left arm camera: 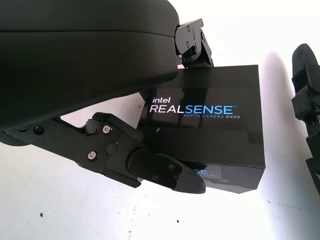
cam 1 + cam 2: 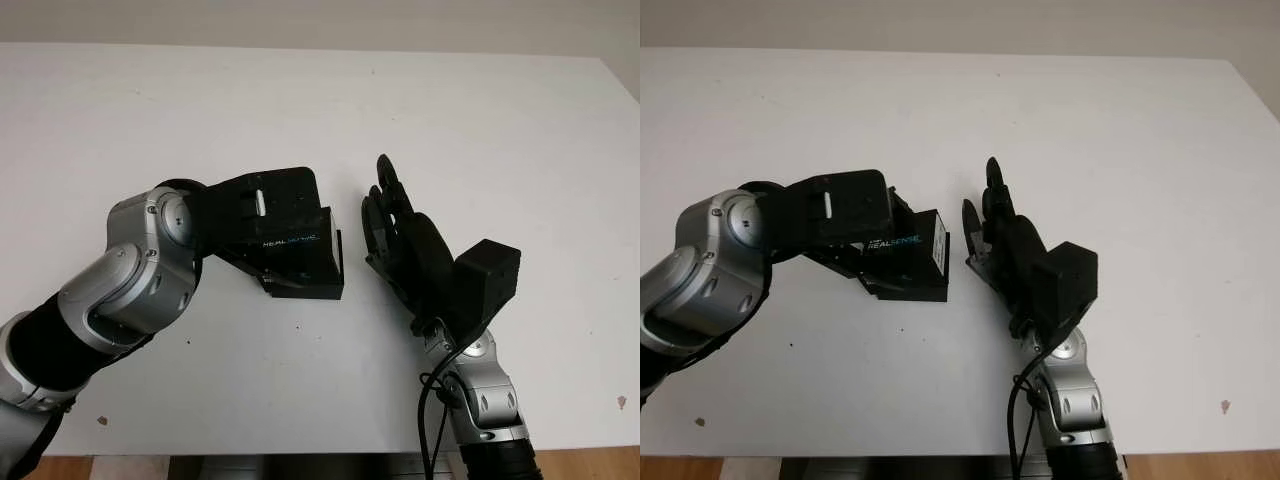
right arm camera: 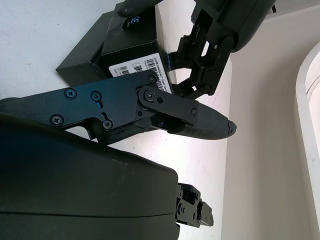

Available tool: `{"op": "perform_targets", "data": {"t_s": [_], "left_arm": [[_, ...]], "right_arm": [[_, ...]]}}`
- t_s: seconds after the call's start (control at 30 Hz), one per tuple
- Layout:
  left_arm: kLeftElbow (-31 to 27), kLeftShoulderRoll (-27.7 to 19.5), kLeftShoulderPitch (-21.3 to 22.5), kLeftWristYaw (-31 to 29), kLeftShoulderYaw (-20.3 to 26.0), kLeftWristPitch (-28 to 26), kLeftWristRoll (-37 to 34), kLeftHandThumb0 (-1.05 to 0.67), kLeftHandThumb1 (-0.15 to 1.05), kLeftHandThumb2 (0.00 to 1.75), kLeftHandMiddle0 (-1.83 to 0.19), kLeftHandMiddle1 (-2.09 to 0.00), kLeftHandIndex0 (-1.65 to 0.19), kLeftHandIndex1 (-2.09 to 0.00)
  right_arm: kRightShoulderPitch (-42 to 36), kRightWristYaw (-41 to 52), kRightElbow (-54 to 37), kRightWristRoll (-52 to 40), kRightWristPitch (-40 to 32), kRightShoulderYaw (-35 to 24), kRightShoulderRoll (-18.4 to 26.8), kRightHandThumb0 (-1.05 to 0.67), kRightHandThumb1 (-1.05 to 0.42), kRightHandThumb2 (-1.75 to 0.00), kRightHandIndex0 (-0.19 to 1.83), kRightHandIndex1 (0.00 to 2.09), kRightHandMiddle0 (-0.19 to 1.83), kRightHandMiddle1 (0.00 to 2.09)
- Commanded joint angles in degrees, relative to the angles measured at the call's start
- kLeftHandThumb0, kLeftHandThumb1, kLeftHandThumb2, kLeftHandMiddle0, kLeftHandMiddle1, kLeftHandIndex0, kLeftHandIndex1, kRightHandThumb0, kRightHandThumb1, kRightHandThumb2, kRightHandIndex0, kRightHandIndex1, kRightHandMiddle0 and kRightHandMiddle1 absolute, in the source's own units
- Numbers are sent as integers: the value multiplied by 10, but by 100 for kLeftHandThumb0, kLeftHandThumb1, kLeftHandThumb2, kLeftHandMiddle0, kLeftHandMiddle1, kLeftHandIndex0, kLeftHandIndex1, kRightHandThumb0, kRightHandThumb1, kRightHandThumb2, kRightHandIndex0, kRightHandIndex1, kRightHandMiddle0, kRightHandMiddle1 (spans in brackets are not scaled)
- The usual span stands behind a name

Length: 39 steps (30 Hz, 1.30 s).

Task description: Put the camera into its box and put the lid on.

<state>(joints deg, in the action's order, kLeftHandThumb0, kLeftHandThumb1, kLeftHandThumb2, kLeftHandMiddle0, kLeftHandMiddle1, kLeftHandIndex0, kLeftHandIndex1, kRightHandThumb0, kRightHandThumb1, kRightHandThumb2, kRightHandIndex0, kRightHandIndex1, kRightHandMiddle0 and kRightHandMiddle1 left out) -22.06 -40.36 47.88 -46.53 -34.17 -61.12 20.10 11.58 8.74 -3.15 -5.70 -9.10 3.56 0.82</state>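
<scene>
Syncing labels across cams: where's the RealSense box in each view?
Left eye view: RealSense box at table centre, under the left hand.
Right eye view: just left of centre, beside the right hand.
Left wrist view: centre-right, logo face up.
Right wrist view: by the upper edge, barcode sticker showing.
Shared landmark: the white table; the blue-white logo shows in three of the views.

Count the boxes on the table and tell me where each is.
1. The black RealSense box sits mid-table, lid not yet on, with the left hand on it; the open right hand is just beside it. Anything under the hands is hidden.
</scene>
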Motion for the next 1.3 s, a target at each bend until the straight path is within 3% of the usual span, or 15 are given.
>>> {"op": "perform_targets", "data": {"t_s": [0.0,0.27,0.33,0.4,0.47,0.6,0.67,0.73,0.8,0.83,0.9,1.13,1.27], "left_arm": [[0,9,0,1,-10,10,2,-47,105,23,19,-135,19,-102],[-5,11,13,-12,-11,-8,-2,-46,105,23,19,-126,19,-87],[-8,12,13,-12,-11,-13,-3,-45,105,22,19,-135,19,-76],[-9,14,11,-10,-9,-14,-5,-45,105,22,18,-159,19,-68],[-10,13,7,-9,-9,-9,-7,-44,105,20,16,-163,19,-65],[-14,8,11,-16,-16,-19,-9,-45,105,20,19,-140,19,-60],[-17,6,14,-21,-16,-27,-11,-44,105,20,19,-160,19,-53],[-18,-1,19,-29,-22,-23,-10,-44,105,20,19,-130,19,-49],[-16,-12,31,-43,-38,-13,-3,-46,105,21,19,-69,19,-50],[-14,-19,37,-52,-46,2,1,-47,105,22,18,-49,19,-45],[-12,-31,50,-71,-63,25,12,-50,105,26,17,-22,19,-33],[-6,-46,62,-122,-79,79,47,-53,105,26,19,-3,19,-4],[-1,-50,63,-150,-90,108,82,-55,105,26,19,0,19,0]], "right_arm": [[-5,-1,-2,-1,7,0,-3,-68,-105,-65,-19,0,-19,0],[-3,3,1,-3,4,0,-6,-68,-105,-66,-19,0,-19,0],[-3,3,1,-3,2,1,-6,-68,-105,-66,-19,0,-19,0],[-3,3,1,-1,3,2,-5,-68,-105,-66,-19,0,-19,0],[-3,4,0,-1,2,2,-5,-68,-105,-66,-19,0,-19,0],[-4,4,0,-4,1,1,-7,-67,-105,-66,-19,0,-19,0],[-4,4,0,-3,1,1,-6,-68,-105,-65,-19,0,-19,0],[-4,4,-1,-1,2,3,-5,-68,-105,-65,-19,0,-19,0],[-4,3,-3,0,-3,4,-5,-68,-105,-65,-19,0,-19,0],[-4,4,-3,0,-3,4,-5,-68,-105,-65,-19,0,-19,0],[-3,5,-2,0,0,5,-5,-68,-105,-66,-19,0,-19,0],[-4,-1,-4,8,-2,9,-6,-69,-105,-65,-19,0,-19,0],[-5,3,-4,3,-2,8,-6,-69,-105,-65,-19,0,-19,0]]}}
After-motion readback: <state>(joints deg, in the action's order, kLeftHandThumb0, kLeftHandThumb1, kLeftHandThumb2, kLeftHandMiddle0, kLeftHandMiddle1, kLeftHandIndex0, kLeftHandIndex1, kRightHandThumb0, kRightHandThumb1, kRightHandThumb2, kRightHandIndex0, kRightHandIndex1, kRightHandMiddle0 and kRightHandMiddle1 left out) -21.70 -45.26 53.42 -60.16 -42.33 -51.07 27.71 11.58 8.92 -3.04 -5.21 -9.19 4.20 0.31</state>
